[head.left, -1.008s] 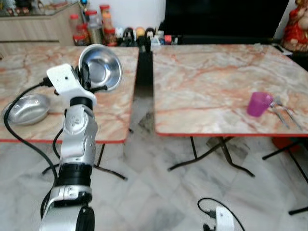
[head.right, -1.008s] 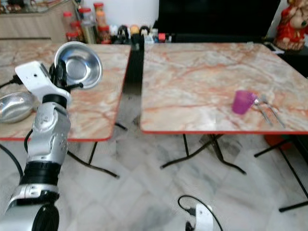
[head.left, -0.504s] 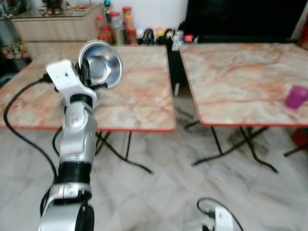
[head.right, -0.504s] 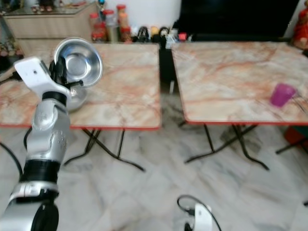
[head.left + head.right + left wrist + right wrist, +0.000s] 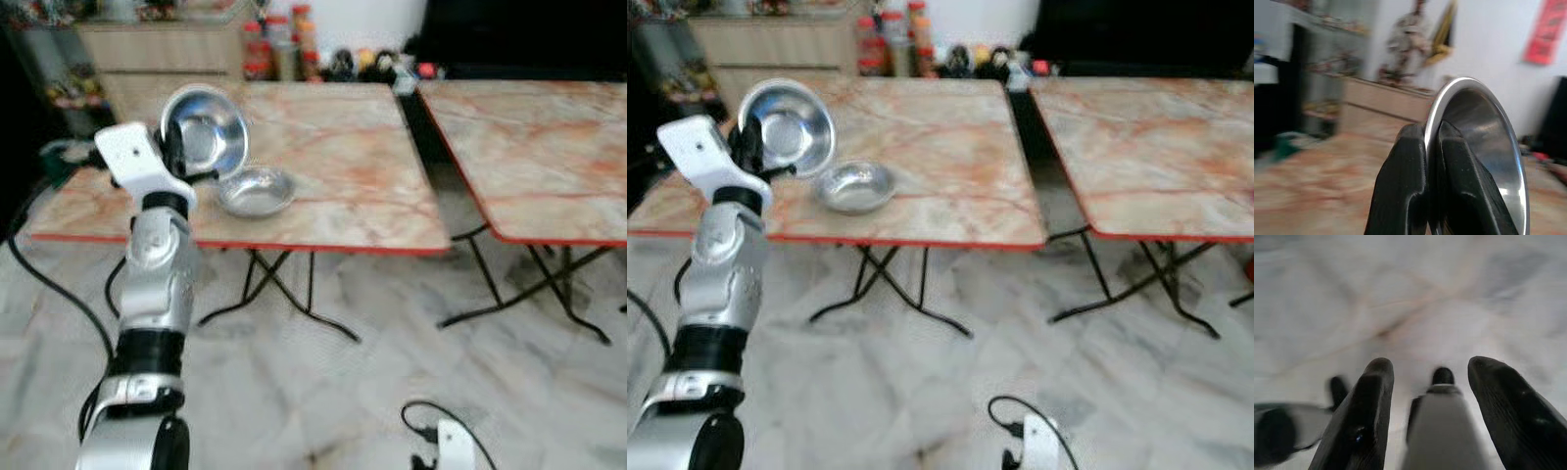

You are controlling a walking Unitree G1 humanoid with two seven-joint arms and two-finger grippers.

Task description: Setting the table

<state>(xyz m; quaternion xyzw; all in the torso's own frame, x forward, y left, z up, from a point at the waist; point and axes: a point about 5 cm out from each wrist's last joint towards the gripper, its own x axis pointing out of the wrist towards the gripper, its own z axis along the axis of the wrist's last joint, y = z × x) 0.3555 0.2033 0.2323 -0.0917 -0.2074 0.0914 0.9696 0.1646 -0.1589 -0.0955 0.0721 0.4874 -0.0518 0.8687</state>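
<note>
Left gripper (image 5: 1427, 196) jaws pinch steel bowl (image 5: 204, 134) rim (raised); second bowl (image 5: 257, 190) on table (image 5: 343, 186); right gripper (image 5: 1435, 401) jaws spread.

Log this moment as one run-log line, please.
left gripper: shut on steel bowl rim, held raised | second steel bowl: on left table | right gripper: open, idle over floor

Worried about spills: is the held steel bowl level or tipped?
Tipped: left gripper pinches steel bowl by its rim, opening sideways.
</note>
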